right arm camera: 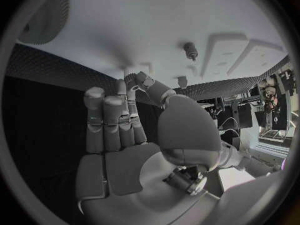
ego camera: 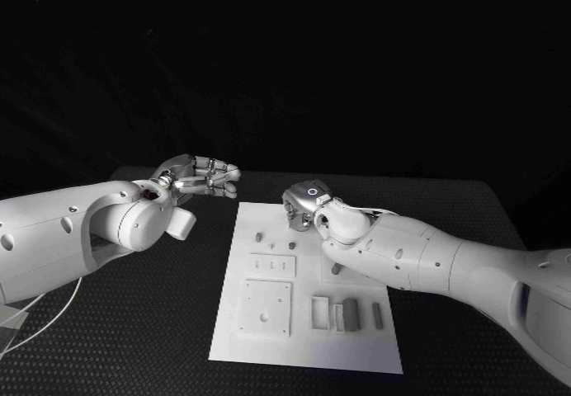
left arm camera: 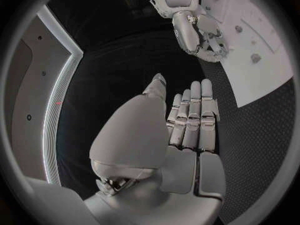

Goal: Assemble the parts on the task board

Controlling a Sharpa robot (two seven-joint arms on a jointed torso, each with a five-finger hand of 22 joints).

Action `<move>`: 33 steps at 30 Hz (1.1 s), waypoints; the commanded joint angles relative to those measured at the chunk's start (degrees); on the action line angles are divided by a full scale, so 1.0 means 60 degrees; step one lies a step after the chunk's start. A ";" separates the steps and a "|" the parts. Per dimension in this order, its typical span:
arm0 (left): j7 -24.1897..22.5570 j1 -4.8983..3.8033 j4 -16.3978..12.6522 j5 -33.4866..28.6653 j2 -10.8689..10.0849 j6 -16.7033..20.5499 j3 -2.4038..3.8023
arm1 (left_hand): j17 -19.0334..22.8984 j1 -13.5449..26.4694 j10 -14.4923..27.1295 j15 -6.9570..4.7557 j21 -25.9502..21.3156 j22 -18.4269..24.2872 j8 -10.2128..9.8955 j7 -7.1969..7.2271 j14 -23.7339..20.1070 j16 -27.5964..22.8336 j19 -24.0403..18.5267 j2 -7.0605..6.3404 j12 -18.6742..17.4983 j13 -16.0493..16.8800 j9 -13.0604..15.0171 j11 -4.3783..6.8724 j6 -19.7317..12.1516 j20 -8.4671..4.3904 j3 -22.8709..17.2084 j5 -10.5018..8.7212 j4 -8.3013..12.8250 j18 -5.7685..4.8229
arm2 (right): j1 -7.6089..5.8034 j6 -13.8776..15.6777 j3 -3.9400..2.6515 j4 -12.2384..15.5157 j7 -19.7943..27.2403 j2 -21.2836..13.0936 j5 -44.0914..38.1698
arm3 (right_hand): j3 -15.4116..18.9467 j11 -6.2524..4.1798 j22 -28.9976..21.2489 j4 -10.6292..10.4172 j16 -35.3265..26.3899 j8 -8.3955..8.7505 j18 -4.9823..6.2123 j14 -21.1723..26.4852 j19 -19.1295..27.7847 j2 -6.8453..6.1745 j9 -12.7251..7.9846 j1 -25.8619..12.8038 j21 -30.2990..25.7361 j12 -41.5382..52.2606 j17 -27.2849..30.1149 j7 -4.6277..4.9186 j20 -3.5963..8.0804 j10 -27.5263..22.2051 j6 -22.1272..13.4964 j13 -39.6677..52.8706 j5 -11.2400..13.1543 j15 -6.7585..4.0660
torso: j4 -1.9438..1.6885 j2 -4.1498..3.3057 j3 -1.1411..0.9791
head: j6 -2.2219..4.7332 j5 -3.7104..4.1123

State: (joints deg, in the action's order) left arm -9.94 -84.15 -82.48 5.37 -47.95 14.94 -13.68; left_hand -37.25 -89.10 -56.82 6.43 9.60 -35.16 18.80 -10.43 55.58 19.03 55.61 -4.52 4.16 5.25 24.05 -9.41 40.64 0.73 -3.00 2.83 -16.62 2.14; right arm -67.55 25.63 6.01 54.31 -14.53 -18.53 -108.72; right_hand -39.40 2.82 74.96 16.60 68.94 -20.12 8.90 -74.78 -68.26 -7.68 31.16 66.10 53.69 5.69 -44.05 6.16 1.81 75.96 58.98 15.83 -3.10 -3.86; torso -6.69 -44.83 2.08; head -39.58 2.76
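The white task board [ego camera: 307, 334] lies lengthwise in the middle of the black table. Small grey pegs [ego camera: 274, 244] stand near its far end, and grey bars [ego camera: 338, 314] lie by its near right corner. My right hand [ego camera: 304, 206] rests on the board's far end, close to the pegs [right arm camera: 189, 50]. In the right wrist view the thumb tip meets a fingertip [right arm camera: 129, 80] while the other fingers stretch out; whether anything small sits between them I cannot tell. My left hand [ego camera: 202, 176] hangs beyond the board's far left corner, fingers [left arm camera: 190, 117] straight and side by side, holding nothing.
A raised square plate with holes [ego camera: 266, 307] takes up the board's near left part, and a smaller slotted plate [ego camera: 272, 266] lies further back. Black matting [ego camera: 143, 330] surrounds the board on both sides. A white cable [ego camera: 48, 318] runs under my left arm.
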 commanded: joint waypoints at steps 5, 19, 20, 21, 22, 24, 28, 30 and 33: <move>-0.0055 -0.0017 -0.0019 0.0030 0.0026 -0.0074 0.0007 | -0.0015 -0.0041 0.0031 0.0014 -0.0064 0.0011 -0.0047 -0.0025 0.0034 -0.0046 0.0088 -0.0085 -0.0034 -0.0016 -0.0013 -0.0004 0.0019 0.0012 0.0074 0.0006 -0.0009 0.0181 | 0.0096 -0.0140 0.0057 -0.0136 -0.0048 -0.0079 0.0035 | -0.0115 -0.0094 0.0146 0.0004 0.0077 0.0031 0.1017 0.0031 -0.0050 0.0270 0.0033 0.0199 -0.0001 -0.0002 0.0010 0.0008 0.0074 0.0170 0.0059 0.0075 0.0016 -0.0044 | -0.0001 -0.0002 0.0008 | -0.0007 -0.0006; -0.0050 -0.0019 -0.0017 0.0031 0.0005 -0.0072 0.0007 | -0.0023 -0.0040 0.0034 0.0015 -0.0070 0.0011 -0.0047 -0.0019 0.0030 -0.0057 0.0088 -0.0088 -0.0036 -0.0017 -0.0014 0.0004 0.0022 0.0011 0.0076 0.0006 -0.0006 0.0181 | 0.0103 -0.0206 0.0057 -0.0180 0.0129 -0.0104 0.0186 | -0.0129 -0.0094 0.0151 0.0002 0.0093 0.0041 0.1017 0.0033 -0.0054 0.0246 0.0042 0.0182 0.0006 -0.0011 0.0012 0.0008 0.0073 0.0169 0.0062 0.0094 0.0017 -0.0045 | 0.0009 -0.0001 -0.0002 | 0.0004 -0.0018; -0.0050 -0.0019 -0.0019 0.0031 0.0005 -0.0073 0.0007 | -0.0024 -0.0041 0.0035 0.0015 -0.0071 0.0011 -0.0048 -0.0018 0.0030 -0.0058 0.0088 -0.0087 -0.0036 -0.0017 -0.0014 0.0005 0.0022 0.0011 0.0075 0.0006 -0.0006 0.0181 | 0.0103 -0.0205 0.0057 -0.0181 0.0138 -0.0093 0.0196 | -0.0131 -0.0094 0.0151 0.0001 0.0093 0.0043 0.1017 0.0034 -0.0052 0.0246 0.0043 0.0180 0.0005 -0.0013 0.0013 0.0009 0.0072 0.0167 0.0061 0.0095 0.0016 -0.0044 | 0.0003 0.0001 -0.0001 | 0.0003 -0.0017; -0.0050 -0.0019 -0.0019 0.0031 0.0005 -0.0073 0.0007 | -0.0024 -0.0041 0.0035 0.0015 -0.0072 0.0011 -0.0048 -0.0018 0.0030 -0.0059 0.0087 -0.0087 -0.0036 -0.0017 -0.0015 0.0005 0.0022 0.0011 0.0075 0.0006 -0.0006 0.0181 | 0.0104 -0.0200 0.0057 -0.0179 0.0140 -0.0089 0.0197 | -0.0132 -0.0093 0.0151 0.0001 0.0093 0.0045 0.1017 0.0035 -0.0051 0.0245 0.0043 0.0178 0.0005 -0.0014 0.0014 0.0009 0.0072 0.0166 0.0061 0.0097 0.0016 -0.0044 | 0.0004 -0.0001 -0.0002 | 0.0002 -0.0016; -0.0048 -0.0019 -0.0019 0.0031 0.0005 -0.0070 0.0007 | -0.0025 -0.0042 0.0035 0.0015 -0.0072 0.0011 -0.0048 -0.0018 0.0030 -0.0059 0.0088 -0.0087 -0.0036 -0.0017 -0.0015 0.0006 0.0022 0.0011 0.0075 0.0006 -0.0005 0.0181 | 0.0104 -0.0200 0.0057 -0.0180 0.0136 -0.0086 0.0197 | -0.0132 -0.0093 0.0151 0.0000 0.0094 0.0045 0.1017 0.0036 -0.0051 0.0244 0.0044 0.0177 0.0004 -0.0015 0.0014 0.0009 0.0072 0.0166 0.0060 0.0097 0.0016 -0.0043 | 0.0001 -0.0002 0.0000 | 0.0002 -0.0014; -0.0048 -0.0019 -0.0018 0.0031 0.0006 -0.0069 0.0007 | -0.0026 -0.0042 0.0035 0.0015 -0.0073 0.0011 -0.0048 -0.0018 0.0030 -0.0061 0.0087 -0.0088 -0.0037 -0.0017 -0.0015 0.0006 0.0022 0.0011 0.0075 0.0006 -0.0005 0.0181 | 0.0104 -0.0191 0.0057 -0.0203 0.0132 -0.0076 0.0202 | -0.0135 -0.0092 0.0151 0.0000 0.0094 0.0047 0.1017 0.0037 -0.0050 0.0245 0.0044 0.0176 0.0004 -0.0017 0.0016 0.0010 0.0071 0.0164 0.0059 0.0099 0.0016 -0.0043 | -0.0001 -0.0003 0.0003 | 0.0005 -0.0012; -0.0044 -0.0022 -0.0023 0.0033 -0.0004 -0.0061 0.0007 | -0.0029 -0.0043 0.0035 0.0016 -0.0075 0.0011 -0.0049 -0.0017 0.0030 -0.0064 0.0087 -0.0089 -0.0037 -0.0017 -0.0015 0.0007 0.0022 0.0011 0.0076 0.0006 -0.0005 0.0181 | 0.0104 -0.0218 0.0057 -0.0298 0.0123 -0.0029 0.0212 | -0.0139 -0.0091 0.0151 0.0000 0.0094 0.0050 0.1017 0.0039 -0.0048 0.0246 0.0046 0.0173 0.0003 -0.0020 0.0018 0.0010 0.0071 0.0163 0.0058 0.0102 0.0016 -0.0042 | -0.0002 0.0001 0.0006 | 0.0009 -0.0013; -0.0044 -0.0031 -0.0029 0.0033 -0.0010 -0.0047 0.0007 | -0.0030 -0.0042 0.0035 0.0016 -0.0076 0.0011 -0.0049 -0.0017 0.0030 -0.0066 0.0087 -0.0090 -0.0037 -0.0018 -0.0016 0.0008 0.0023 0.0012 0.0076 0.0006 -0.0006 0.0180 | 0.0103 -0.0219 0.0057 -0.0310 0.0101 -0.0013 0.0212 | -0.0141 -0.0091 0.0151 0.0000 0.0094 0.0052 0.1017 0.0040 -0.0048 0.0247 0.0047 0.0172 0.0003 -0.0021 0.0019 0.0011 0.0070 0.0162 0.0058 0.0104 0.0016 -0.0041 | 0.0007 0.0002 0.0008 | 0.0010 -0.0006; -0.0043 -0.0040 -0.0026 0.0034 0.0003 -0.0050 0.0007 | -0.0031 -0.0043 0.0036 0.0016 -0.0078 0.0011 -0.0049 -0.0016 0.0030 -0.0068 0.0087 -0.0092 -0.0037 -0.0018 -0.0016 0.0008 0.0023 0.0012 0.0077 0.0006 -0.0005 0.0180 | 0.0103 -0.0201 0.0057 -0.0310 0.0079 0.0013 0.0212 | -0.0145 -0.0090 0.0151 -0.0001 0.0095 0.0053 0.1017 0.0041 -0.0047 0.0249 0.0048 0.0171 0.0002 -0.0023 0.0020 0.0011 0.0070 0.0161 0.0058 0.0106 0.0016 -0.0041 | 0.0011 -0.0006 0.0008 | 0.0016 0.0013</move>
State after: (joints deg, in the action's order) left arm -9.87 -84.26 -82.49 5.39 -48.05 14.92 -13.68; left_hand -37.37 -89.32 -56.82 6.43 9.37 -35.15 18.80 -10.43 55.58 18.81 55.81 -4.74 4.16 5.21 24.01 -9.41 40.64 0.93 -2.84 2.83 -16.77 2.08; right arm -67.37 26.75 6.08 52.81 -13.68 -18.37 -107.59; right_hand -39.87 2.85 74.96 16.69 69.21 -19.67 8.91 -74.70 -68.59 -6.56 31.45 67.22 53.69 5.56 -44.01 6.10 1.93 75.99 58.93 15.92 -2.89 -3.79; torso -6.65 -44.83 2.09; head -39.52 2.75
